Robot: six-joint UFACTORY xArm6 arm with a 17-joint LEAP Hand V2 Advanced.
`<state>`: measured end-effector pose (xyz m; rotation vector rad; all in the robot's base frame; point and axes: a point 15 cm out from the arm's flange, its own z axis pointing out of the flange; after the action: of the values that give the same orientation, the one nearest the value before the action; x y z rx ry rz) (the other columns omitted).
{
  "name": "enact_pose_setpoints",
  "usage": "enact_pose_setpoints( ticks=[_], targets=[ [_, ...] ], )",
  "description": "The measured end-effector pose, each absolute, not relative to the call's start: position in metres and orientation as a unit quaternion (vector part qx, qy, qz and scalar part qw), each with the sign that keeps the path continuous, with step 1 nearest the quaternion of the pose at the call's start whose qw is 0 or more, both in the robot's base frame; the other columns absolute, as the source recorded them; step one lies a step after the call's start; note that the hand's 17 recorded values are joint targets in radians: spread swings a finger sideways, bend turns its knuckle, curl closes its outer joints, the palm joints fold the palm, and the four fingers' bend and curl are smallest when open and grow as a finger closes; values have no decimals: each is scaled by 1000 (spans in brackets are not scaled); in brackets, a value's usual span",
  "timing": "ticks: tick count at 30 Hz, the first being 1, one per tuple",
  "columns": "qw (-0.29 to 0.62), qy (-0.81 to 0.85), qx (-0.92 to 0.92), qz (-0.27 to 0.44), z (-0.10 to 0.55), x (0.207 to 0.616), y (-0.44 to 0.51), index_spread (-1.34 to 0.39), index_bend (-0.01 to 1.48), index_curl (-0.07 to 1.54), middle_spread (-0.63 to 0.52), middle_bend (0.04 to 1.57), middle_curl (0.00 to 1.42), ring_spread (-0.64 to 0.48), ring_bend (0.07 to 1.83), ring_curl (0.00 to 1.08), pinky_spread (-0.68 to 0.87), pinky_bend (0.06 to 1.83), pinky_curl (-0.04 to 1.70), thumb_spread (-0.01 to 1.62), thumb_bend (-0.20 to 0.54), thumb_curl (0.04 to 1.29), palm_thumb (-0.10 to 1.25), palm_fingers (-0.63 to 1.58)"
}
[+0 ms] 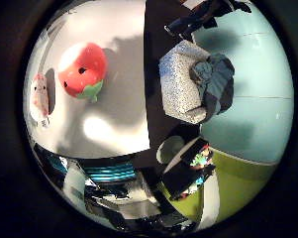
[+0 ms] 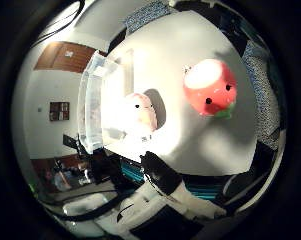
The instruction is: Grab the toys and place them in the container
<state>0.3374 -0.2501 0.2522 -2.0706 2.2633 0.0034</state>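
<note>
A red strawberry plush toy (image 2: 210,87) with black eyes and a green leaf lies on the white table (image 2: 190,145). Beside it, a pale pink plush toy (image 2: 140,112) rests right next to the clear plastic container (image 2: 96,100), which stands at the table's edge. My hand (image 2: 165,195) hovers over the table, apart from both toys. Its white and black fingers (image 2: 155,170) reach out loosely toward the pink toy and hold nothing.
Off the table stands a grey speckled armchair (image 1: 180,84) with dark blue clothing (image 1: 215,79) piled on it. A pale teal floor (image 1: 257,99) and a green surface (image 1: 237,183) lie beyond it.
</note>
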Motion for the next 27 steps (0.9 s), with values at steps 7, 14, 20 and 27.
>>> enact_pose_setpoints(
  ticks=[7, 14, 20, 27],
  targets=[
    [33, 739, -673, 15, 215, 348, -259, -374, 160, 259, 48, 195, 320, 209, 361, 252, 457, 579, 280, 1122, -20, 273, 447, 73],
    [27, 738, -673, 41, 176, 360, -252, -377, 159, 261, 48, 194, 319, 209, 355, 253, 449, 561, 278, 1125, -21, 278, 451, 77],
    [24, 740, -670, 53, 157, 362, -250, -372, 159, 260, 43, 193, 316, 209, 350, 254, 449, 556, 281, 1124, -20, 282, 458, 80],
    [13, 740, -668, 76, 133, 364, -245, -372, 163, 262, 39, 192, 314, 210, 347, 255, 452, 547, 280, 1120, -21, 279, 466, 82]
  ],
)
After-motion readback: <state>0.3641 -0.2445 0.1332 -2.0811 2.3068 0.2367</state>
